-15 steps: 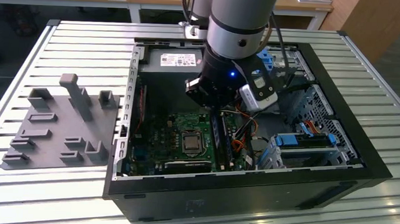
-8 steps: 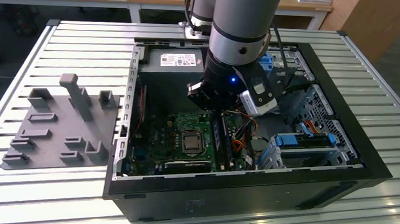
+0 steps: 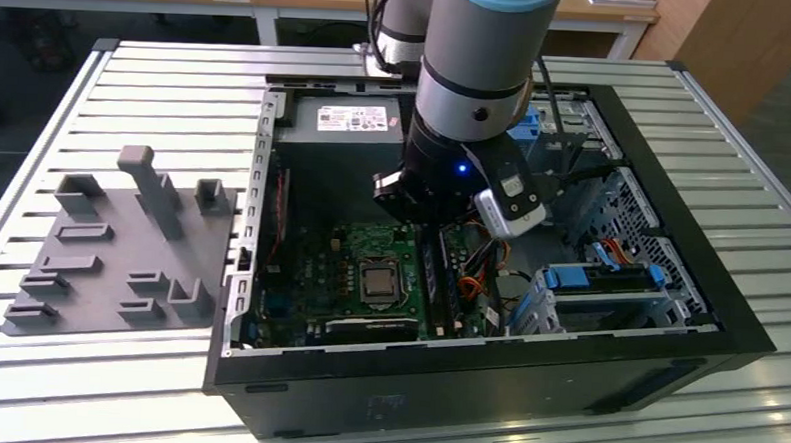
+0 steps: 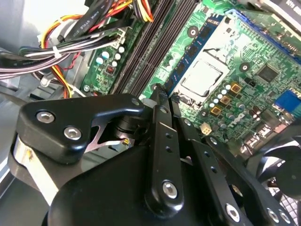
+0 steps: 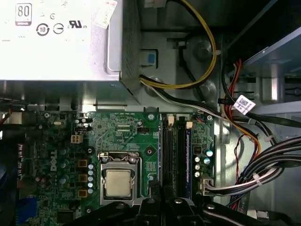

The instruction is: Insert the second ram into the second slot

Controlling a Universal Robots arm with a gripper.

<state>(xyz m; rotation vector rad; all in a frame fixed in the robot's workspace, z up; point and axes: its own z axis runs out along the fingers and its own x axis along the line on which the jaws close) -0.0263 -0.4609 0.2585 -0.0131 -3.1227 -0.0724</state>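
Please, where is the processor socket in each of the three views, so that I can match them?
Exterior view: the processor socket sits at the exterior view's left of the RAM slots.
First wrist view: the processor socket lies beside the RAM slots.
Second wrist view: the processor socket lies beside the RAM slots.
Shared landmark: the RAM slots.

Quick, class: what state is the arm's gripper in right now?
Gripper: closed; it sits low over the memory slots on the motherboard.
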